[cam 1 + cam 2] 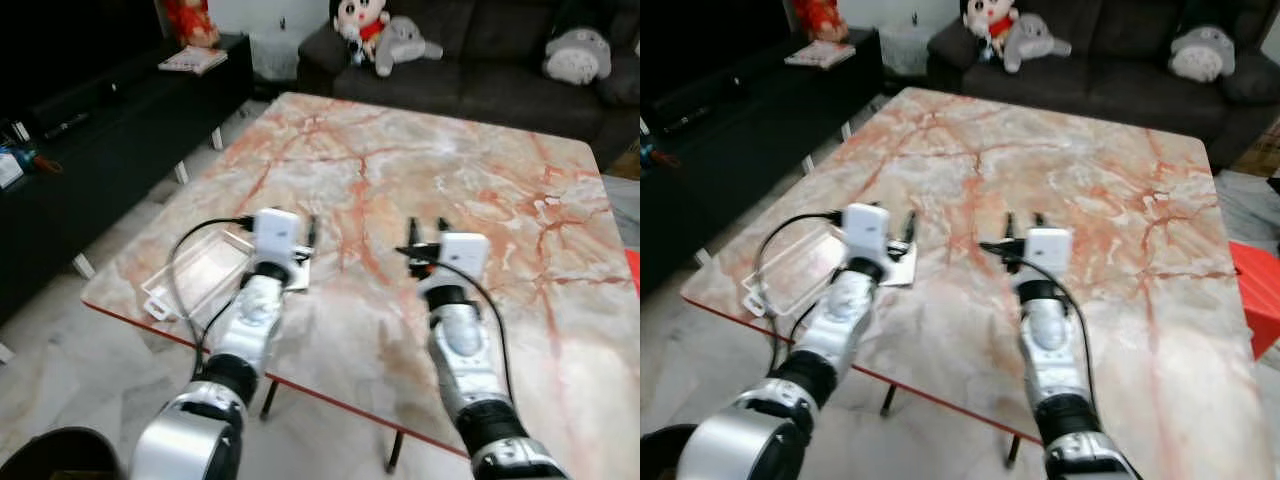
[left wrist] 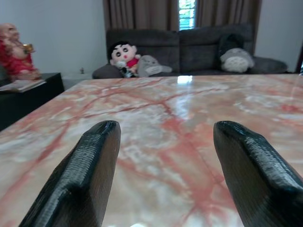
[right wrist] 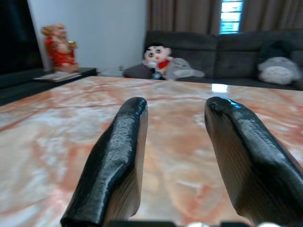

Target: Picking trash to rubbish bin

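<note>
A clear plastic container (image 1: 198, 272) lies near the front left edge of the pink marble table (image 1: 420, 160). Beside it a small white scrap (image 1: 300, 277) lies flat, just under my left wrist. My left gripper (image 2: 165, 130) hovers low over the tabletop past the scrap, open, with bare marble between its fingers. My right gripper (image 1: 427, 230) is also low over the table, well to the right, open and holding nothing. A dark round shape (image 1: 55, 455) sits on the floor at the bottom left; I cannot tell whether it is the bin.
A dark sofa (image 1: 480, 50) with plush toys (image 1: 385, 35) stands behind the table. A long black cabinet (image 1: 110, 130) runs along the left. A red object (image 1: 1255, 290) stands off the table's right edge. The table's red-trimmed front edge (image 1: 300, 385) is under my forearms.
</note>
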Robot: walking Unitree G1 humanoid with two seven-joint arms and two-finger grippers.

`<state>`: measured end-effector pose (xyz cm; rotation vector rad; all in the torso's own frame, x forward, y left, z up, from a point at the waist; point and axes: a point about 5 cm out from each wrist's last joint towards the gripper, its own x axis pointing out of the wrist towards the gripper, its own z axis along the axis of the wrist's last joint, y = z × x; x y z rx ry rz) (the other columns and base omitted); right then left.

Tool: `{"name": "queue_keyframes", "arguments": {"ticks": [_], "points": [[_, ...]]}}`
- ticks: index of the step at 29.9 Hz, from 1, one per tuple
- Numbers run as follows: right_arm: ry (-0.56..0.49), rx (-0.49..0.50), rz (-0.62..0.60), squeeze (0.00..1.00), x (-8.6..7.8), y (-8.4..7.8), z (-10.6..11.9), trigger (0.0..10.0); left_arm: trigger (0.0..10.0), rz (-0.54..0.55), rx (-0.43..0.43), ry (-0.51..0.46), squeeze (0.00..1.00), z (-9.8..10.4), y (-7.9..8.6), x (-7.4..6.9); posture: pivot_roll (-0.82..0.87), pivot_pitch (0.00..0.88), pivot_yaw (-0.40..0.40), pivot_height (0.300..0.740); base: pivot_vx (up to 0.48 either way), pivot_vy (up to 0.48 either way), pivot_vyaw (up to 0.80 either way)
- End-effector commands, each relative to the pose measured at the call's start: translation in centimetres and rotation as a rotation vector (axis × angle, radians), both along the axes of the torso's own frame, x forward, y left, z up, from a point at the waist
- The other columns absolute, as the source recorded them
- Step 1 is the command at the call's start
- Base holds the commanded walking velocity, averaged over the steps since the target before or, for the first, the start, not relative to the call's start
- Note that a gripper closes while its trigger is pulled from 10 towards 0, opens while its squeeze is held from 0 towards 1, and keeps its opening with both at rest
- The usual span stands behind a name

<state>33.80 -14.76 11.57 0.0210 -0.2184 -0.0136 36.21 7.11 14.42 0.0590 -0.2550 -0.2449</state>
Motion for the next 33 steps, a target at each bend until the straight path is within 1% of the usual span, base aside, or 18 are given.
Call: {"name": "queue_keyframes", "arguments": {"ticks": [1, 12, 13, 19, 20, 25, 29, 30, 31, 32, 33], "points": [[-0.010, 0.012, 0.020, 0.00, 0.1, 0.8, 0.3, 10.0, 10.0, 0.014, 0.012, -0.020, 0.00, 0.2, 0.7, 0.0, 0.14, 0.052, -0.050, 0.740, 0.000, 0.000, 0.00], [-0.007, 0.014, 0.023, 0.00, 0.0, 0.8, 0.2, 10.0, 10.0, 0.037, 0.027, -0.026, 0.00, 0.3, 1.0, 0.1, 0.14, 0.054, -0.054, 0.740, 0.000, 0.000, 0.00], [-0.007, 0.015, 0.022, 0.00, 0.0, 0.8, 0.2, 10.0, 10.0, 0.039, 0.028, -0.022, 1.00, 0.3, 1.0, 0.1, 0.14, 0.056, -0.055, 0.740, 0.000, 0.000, 0.00], [-0.003, 0.015, 0.025, 0.00, 0.0, 0.8, 0.1, 10.0, 10.0, 0.062, 0.009, 0.004, 1.00, 0.0, 1.2, 0.2, 0.14, 0.058, -0.057, 0.740, 0.000, 0.000, 0.00], [-0.002, 0.015, 0.026, 0.00, -0.1, 0.9, 0.1, 10.0, 10.0, 0.081, -0.004, 0.028, 1.00, -0.2, 1.5, 0.3, 0.14, 0.058, -0.057, 0.740, 0.000, 0.000, 0.00], [-0.002, 0.014, 0.027, 0.00, -0.1, 0.9, 0.1, 10.0, 10.0, 0.114, -0.029, 0.084, 1.00, -0.9, 2.0, 0.4, 0.14, 0.060, -0.060, 0.740, 0.000, 0.000, 0.00], [0.002, 0.014, 0.030, 0.00, -0.1, 0.9, 0.0, 10.0, 10.0, 0.172, -0.054, 0.155, 1.00, -2.2, 2.9, 0.0, 0.14, 0.060, -0.060, 0.740, 0.000, 0.000, 0.00], [0.003, 0.014, 0.031, 0.00, -0.1, 0.9, 0.0, 10.0, 10.0, 0.176, -0.053, 0.171, 0.41, -2.5, 2.9, -0.1, 0.14, 0.060, -0.060, 0.740, 0.000, 0.000, 0.00], [0.003, 0.014, 0.031, 0.00, -0.1, 0.9, 0.0, 10.0, 10.0, 0.176, -0.053, 0.171, 0.41, -2.5, 2.9, -0.1, 0.14, 0.060, -0.060, 0.740, 0.000, 0.000, 0.00], [0.004, 0.014, 0.033, 0.00, -0.1, 1.0, -0.1, 10.0, 10.0, 0.182, -0.057, 0.197, 0.00, -2.9, 2.9, -0.2, 0.14, 0.060, -0.060, 0.740, 0.000, 0.000, 0.00], [0.003, 0.014, 0.035, 0.00, -0.1, 1.0, -0.1, 10.0, 10.0, 0.186, -0.063, 0.210, 0.00, -3.1, 2.9, -0.2, 0.14, 0.060, -0.060, 0.740, 0.000, 0.000, 0.00]]}}
